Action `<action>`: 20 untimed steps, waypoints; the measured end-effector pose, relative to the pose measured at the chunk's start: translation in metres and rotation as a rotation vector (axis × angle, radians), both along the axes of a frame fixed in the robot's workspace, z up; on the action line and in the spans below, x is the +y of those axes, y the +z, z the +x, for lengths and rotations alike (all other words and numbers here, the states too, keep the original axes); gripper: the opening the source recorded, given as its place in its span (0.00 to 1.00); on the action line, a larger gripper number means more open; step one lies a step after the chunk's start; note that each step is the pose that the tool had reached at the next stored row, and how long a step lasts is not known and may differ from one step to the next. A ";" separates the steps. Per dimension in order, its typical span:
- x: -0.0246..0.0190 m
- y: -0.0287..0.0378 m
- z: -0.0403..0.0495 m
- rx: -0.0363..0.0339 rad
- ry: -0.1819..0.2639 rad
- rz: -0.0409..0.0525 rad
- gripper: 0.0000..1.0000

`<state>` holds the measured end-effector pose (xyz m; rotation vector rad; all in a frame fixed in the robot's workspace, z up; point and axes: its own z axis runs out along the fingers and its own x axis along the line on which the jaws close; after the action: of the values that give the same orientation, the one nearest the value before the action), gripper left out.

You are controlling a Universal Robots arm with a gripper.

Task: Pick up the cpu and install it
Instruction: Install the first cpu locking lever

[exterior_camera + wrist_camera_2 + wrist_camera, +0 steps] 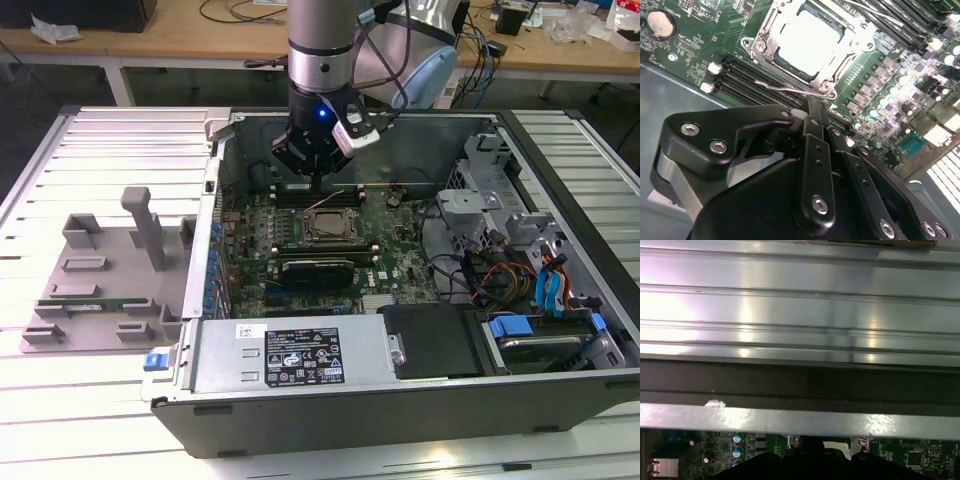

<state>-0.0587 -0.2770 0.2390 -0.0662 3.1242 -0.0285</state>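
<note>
**CPU seated in socket; gripper closed just beside it**

1. Open grey steel computer case [560,390], lying on its side, spans the centre and right of the exterior view. A silver-grey power supply with a black label sits at lower centre; blue-tabbed drive bays at lower right.

2. Green motherboard [400,262], centre of the exterior view, populated with dark memory slots and a black finned heatsink [318,268] just below the socket.

3. Black 2-finger gripper [816,107] on a silver-and-black arm, upper centre of the exterior view. In the second wrist view it takes up the lower half; its fingers [814,122] are pressed together with nothing between them, tips over the memory slots just beside the socket's wire lever.

4. Silver metal socket frame [765,55], upper centre of the second wrist view, clamp appearing folded over the chip.

5. The cpu [807,42], a flat square chip with a bright silvery-grey top, lies level inside that frame, apart from the fingertips; also at centre of the exterior view [330,224].

Handling, judged: light, rigid, smooth-topped and likely slippery; the underside contacts are presumably fragile. Best taken by 2 opposite edges, kept level, never pinched across the faces.
</note>
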 end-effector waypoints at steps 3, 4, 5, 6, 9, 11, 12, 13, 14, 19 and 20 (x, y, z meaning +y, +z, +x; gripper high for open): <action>0.0007 -0.0087 0.0022 0.0014 0.001 0.0000 0.11; 0.0015 -0.0113 0.0038 0.0017 0.003 0.0000 0.11; 0.0019 -0.0134 0.0047 0.0018 0.004 0.0000 0.11; 0.0022 -0.0154 0.0062 0.0021 0.005 -0.0003 0.11; 0.0023 -0.0213 0.0120 0.0039 0.009 -0.0006 0.11; 0.0023 -0.0237 0.0148 0.0046 0.010 -0.0007 0.11; 0.0023 -0.0245 0.0155 0.0049 0.010 -0.0008 0.11; 0.0023 -0.0258 0.0167 0.0051 0.010 -0.0007 0.11; 0.0023 -0.0271 0.0183 0.0053 0.010 -0.0008 0.11; 0.0023 -0.0316 0.0258 0.0063 0.010 -0.0007 0.11; 0.0023 -0.0324 0.0269 0.0064 0.010 -0.0007 0.11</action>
<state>-0.0318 -0.2746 0.2066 -0.0823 3.1301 -0.0292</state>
